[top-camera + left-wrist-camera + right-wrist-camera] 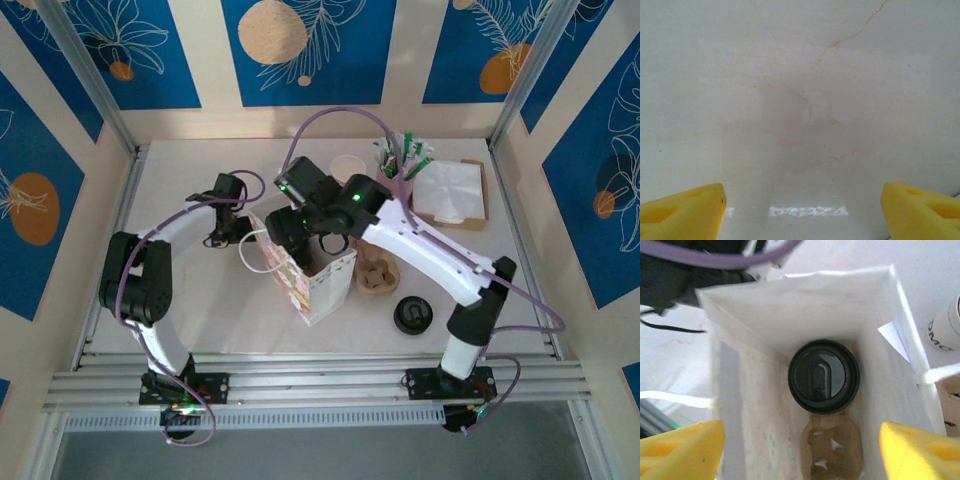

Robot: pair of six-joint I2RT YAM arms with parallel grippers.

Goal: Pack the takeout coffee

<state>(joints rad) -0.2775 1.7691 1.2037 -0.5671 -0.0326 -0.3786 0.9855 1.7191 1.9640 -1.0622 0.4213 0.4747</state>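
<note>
Takeout coffee (pixel 823 376) stands upright in a brown cardboard cup carrier on the floor of the white paper bag (pixel 790 295), directly below your right gripper (pixel 800 442), whose yellow pads (pixel 685 450) are spread wide with nothing between them; the left gripper (pixel 802 210) is likewise spread over the tabletop (pixel 800 75). It looks placed, so draw the right gripper straight up, clear of the bag walls and string handle (pixel 940 374). Its round black lid (pixel 805 365) looks seated and hides the cup body.

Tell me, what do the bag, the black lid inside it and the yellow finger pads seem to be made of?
Bag: white paper, matte, with creased folds. Lid: black plastic, likely; glossy, moulded rim and sip tab. Finger pads: yellow foam or soft rubber, it seems; dull, with moulded hollows.
</note>
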